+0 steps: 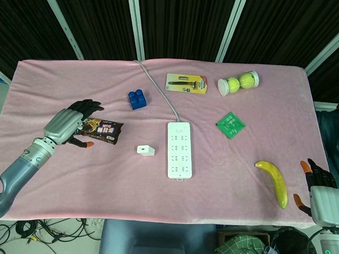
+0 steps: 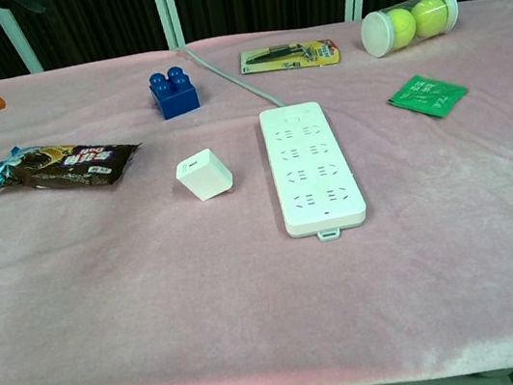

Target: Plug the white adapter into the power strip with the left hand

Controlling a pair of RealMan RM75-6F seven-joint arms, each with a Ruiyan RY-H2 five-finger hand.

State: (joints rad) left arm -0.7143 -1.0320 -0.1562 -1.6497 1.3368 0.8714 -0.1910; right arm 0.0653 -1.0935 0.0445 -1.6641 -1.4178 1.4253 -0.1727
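Head view, bench: pink cloth-covered bench (image 1: 73, 174) carries everything.
Power strip: long white plastic power strip (image 1: 179, 149) lies mid-bench, sockets up, cord running to the far edge.
Surroundings: yellow banana (image 1: 273, 181), clear tube of tennis balls (image 1: 238, 82), brown snack wrapper (image 1: 100, 129), blue toy brick (image 1: 137, 99), green packet (image 1: 231, 124).
Adapter: small white cube adapter (image 1: 146, 150) lies just left of the strip, unplugged.
Left robot hand (image 1: 69, 123): empty, fingers apart, at the wrapper's left end.
Right robot hand (image 1: 317, 190): empty, fingers spread, beside the banana.

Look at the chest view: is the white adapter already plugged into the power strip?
No, the white adapter lies on the pink cloth beside the power strip, apart from it.
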